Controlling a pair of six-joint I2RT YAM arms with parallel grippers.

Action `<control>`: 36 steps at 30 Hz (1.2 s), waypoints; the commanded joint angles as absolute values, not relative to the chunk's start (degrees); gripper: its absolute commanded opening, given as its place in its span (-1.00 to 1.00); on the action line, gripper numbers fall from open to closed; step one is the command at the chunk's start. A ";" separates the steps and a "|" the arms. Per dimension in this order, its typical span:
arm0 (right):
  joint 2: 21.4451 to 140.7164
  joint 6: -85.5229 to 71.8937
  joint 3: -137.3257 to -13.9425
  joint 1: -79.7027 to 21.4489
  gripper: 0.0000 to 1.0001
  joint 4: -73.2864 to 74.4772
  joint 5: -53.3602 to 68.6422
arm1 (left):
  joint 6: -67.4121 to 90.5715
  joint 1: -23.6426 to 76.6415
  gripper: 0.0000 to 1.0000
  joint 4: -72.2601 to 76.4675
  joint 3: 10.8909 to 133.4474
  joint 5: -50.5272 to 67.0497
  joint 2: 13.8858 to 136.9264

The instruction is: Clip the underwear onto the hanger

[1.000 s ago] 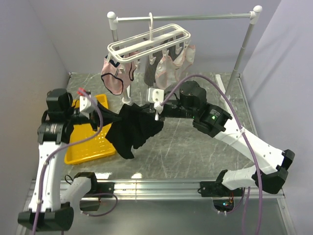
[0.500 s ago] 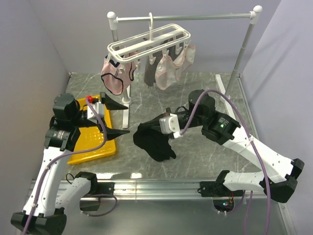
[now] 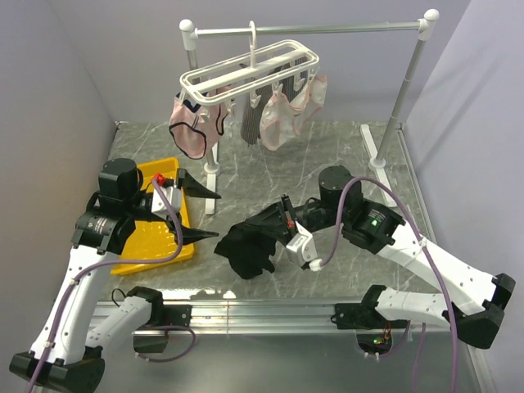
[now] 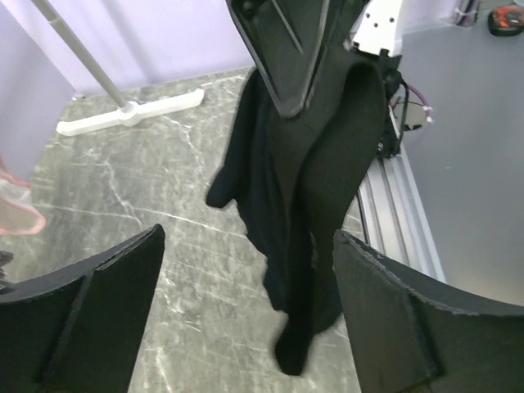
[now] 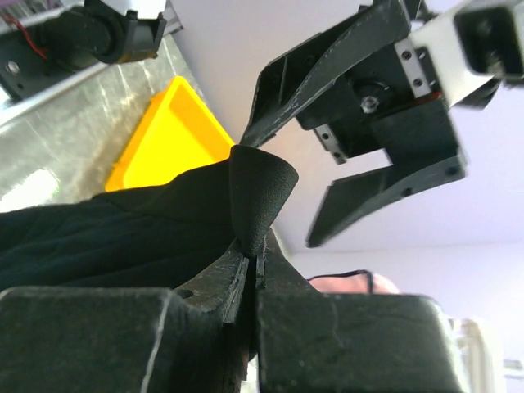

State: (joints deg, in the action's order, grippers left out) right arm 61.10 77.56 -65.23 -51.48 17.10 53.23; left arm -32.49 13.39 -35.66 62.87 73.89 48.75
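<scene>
The black underwear [image 3: 250, 241] droops from my right gripper [image 3: 282, 214] above the marble table. That gripper [image 5: 258, 258] is shut on a folded edge of the underwear [image 5: 123, 229]. My left gripper [image 3: 214, 216] stands wide open just left of the cloth, over the tray's right edge, holding nothing. In the left wrist view the underwear [image 4: 319, 164] hangs ahead of the spread jaws [image 4: 247, 237], apart from both. The left gripper's fingers [image 5: 327, 57] show beyond the fold. The white hanger [image 3: 246, 70] hangs on the rail at the back, above both grippers.
Pale pink underwear [image 3: 192, 127] and a grey striped garment [image 3: 248, 119] hang from the hanger's clips. The grey rail stand [image 3: 311, 30] spans the back, with a white foot [image 3: 213, 176] near my left gripper. A yellow tray [image 3: 143, 246] lies at left. A metal rail [image 3: 270, 311] lines the near edge.
My left gripper let go of the underwear, opened wide and moved slightly right. My right arm swung the underwear down toward the near middle of the table.
</scene>
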 commanded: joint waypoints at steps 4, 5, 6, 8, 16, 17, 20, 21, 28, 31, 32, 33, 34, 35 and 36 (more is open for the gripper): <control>58.97 87.63 -63.89 -51.59 -1.00 16.16 53.88 | -31.42 13.62 0.95 -37.99 62.76 76.55 47.03; 59.58 84.32 -64.94 -51.68 -1.00 16.61 53.44 | -27.64 13.71 0.99 -35.27 61.80 76.64 45.98; 60.98 82.63 -67.65 -51.94 -1.00 17.22 52.57 | -23.86 13.71 0.99 -27.41 59.18 76.38 45.18; 61.78 79.21 -69.69 -52.03 -1.00 18.02 51.33 | -14.00 14.76 0.99 -19.38 55.92 72.97 41.86; 62.40 69.71 -71.63 -52.82 -1.00 15.38 48.87 | -10.47 21.78 0.99 -15.74 52.03 67.08 42.63; 62.49 68.31 -72.41 -52.82 -1.00 15.55 49.13 | -9.07 22.23 0.99 -11.56 51.42 65.93 42.19; 62.23 65.40 -72.95 -52.91 -1.00 15.03 50.79 | -3.61 23.11 0.99 -4.16 49.13 62.15 42.18; 61.88 65.30 -72.95 -52.82 -1.00 15.03 51.41 | -3.26 23.29 0.97 -4.04 49.39 62.05 42.71; 59.41 69.60 -71.02 -53.35 -1.00 17.93 54.14 | 2.50 23.64 0.37 1.38 49.84 68.71 45.97; 59.50 69.26 -70.49 -53.44 -1.00 16.62 54.49 | 3.70 25.57 0.27 2.12 49.74 71.01 47.02; 59.68 69.00 -70.58 -53.44 -1.00 16.18 54.58 | 2.73 26.45 0.33 0.89 50.01 70.84 47.63; 59.94 68.82 -70.66 -53.44 -1.00 15.74 54.75 | 1.94 27.15 0.34 0.18 50.44 70.67 47.81; 59.94 68.64 -70.75 -53.52 -1.00 15.38 55.19 | 1.93 28.03 0.31 0.18 50.45 70.49 47.99; 60.12 68.90 -71.01 -53.61 -1.00 15.38 55.46 | 2.54 28.21 0.20 0.35 50.36 70.40 48.34; 60.20 68.91 -71.02 -53.70 -1.00 15.29 55.63 | 3.24 28.21 0.10 1.13 50.10 70.66 48.51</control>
State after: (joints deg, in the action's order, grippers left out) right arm 60.66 68.90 -70.43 -53.12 18.06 53.58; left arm 1.15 27.35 -1.74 49.45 68.73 47.92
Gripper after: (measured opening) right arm 0.021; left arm 0.593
